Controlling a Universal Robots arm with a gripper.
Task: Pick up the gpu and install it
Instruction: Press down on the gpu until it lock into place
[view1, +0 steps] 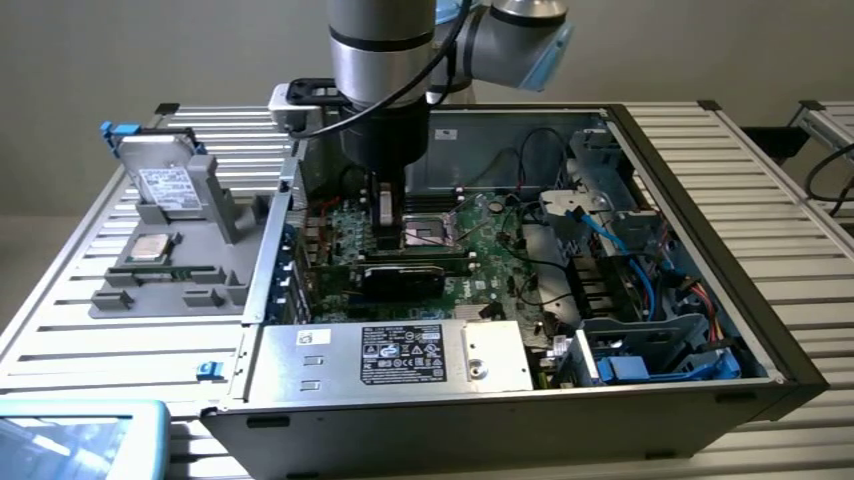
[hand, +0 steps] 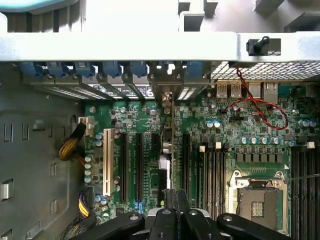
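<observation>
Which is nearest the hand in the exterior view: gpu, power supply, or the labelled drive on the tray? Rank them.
1. gpu: inside the case, right under the hand, which is shut on nothing.
2. power supply: at the case's front edge, nearer the camera.
3. drive: standing on the grey tray outside the case, on the exterior view's left.

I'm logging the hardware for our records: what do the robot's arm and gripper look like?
The arm is a silver-grey tube with a black band, a light blue cap on its grey joint and a black cable alongside. The wrist section below is black. The gripper is black, with bolted linkage fingers.
</observation>
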